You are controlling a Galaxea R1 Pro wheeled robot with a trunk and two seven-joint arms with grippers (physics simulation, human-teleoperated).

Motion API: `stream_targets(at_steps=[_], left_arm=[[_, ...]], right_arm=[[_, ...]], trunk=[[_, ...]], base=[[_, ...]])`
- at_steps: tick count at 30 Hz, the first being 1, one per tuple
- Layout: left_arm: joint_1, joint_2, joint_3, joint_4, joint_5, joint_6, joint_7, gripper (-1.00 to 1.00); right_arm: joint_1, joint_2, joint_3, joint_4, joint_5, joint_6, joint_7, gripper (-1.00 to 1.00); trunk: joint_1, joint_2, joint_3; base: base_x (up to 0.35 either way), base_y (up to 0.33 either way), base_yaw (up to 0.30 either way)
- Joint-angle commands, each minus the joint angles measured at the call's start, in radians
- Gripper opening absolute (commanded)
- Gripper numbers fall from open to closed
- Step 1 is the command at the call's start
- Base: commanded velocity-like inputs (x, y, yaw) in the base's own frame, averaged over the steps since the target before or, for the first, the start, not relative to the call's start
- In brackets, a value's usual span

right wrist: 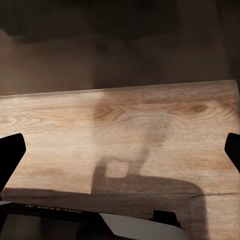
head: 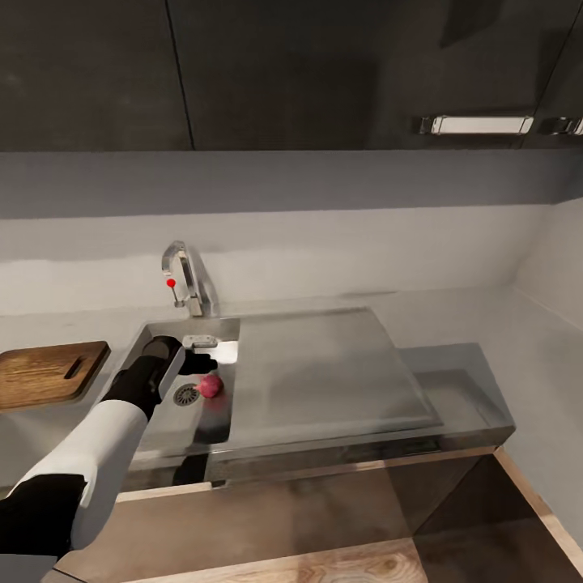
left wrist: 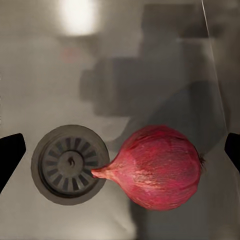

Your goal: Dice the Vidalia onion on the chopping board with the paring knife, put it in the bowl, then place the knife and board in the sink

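A reddish-pink onion (head: pixel 210 386) lies on the sink (head: pixel 166 421) floor beside the round drain (head: pixel 186 394). In the left wrist view the onion (left wrist: pixel 157 167) is large and close, its pointed tip touching the drain (left wrist: pixel 70 164) rim. My left gripper (head: pixel 201 362) hangs over the sink just above the onion, open, with its black fingertips (left wrist: pixel 10 152) far apart on either side. The brown chopping board (head: pixel 48 372) with a handle hole lies on the grey countertop (head: pixel 65 324) left of the sink. My right gripper (right wrist: pixel 120 152) is open over a wooden floor. The knife and bowl are out of view.
A chrome faucet (head: pixel 188 279) with a red dot stands behind the sink. A steel drainboard (head: pixel 324 372) slopes to the right of the basin. Dark wall cabinets (head: pixel 283 73) hang above. Wooden floor (head: pixel 324 559) shows below the counter edge.
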Motion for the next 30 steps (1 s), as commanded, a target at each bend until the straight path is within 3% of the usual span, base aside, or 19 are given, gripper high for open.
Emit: stream_targets(at_steps=[1,19,30], left_arm=[[-0.001,0.001,-0.004,0.0,0.005,0.004,0.001,1.0],[-0.001,-0.002,-0.004,0.04,0.005,0.002,0.001,1.0],[-0.001,-0.007,-0.004,0.076,0.005,-0.051,0.001,1.0]], right_arm=[[-0.001,0.0,0.008,0.001,-0.009,-0.003,0.002,1.0],[-0.001,0.002,0.009,0.001,-0.008,-0.004,0.001,1.0],[-0.001,0.002,0.009,0.001,-0.008,-0.004,0.001,1.0]], trunk=[[0.0,-0.001,-0.001],[0.0,-0.001,-0.001],[0.0,-0.001,-0.005]], base=[[0.004,0.002,0.0],[0.0,0.0,0.0],[0.0,0.0,0.0]])
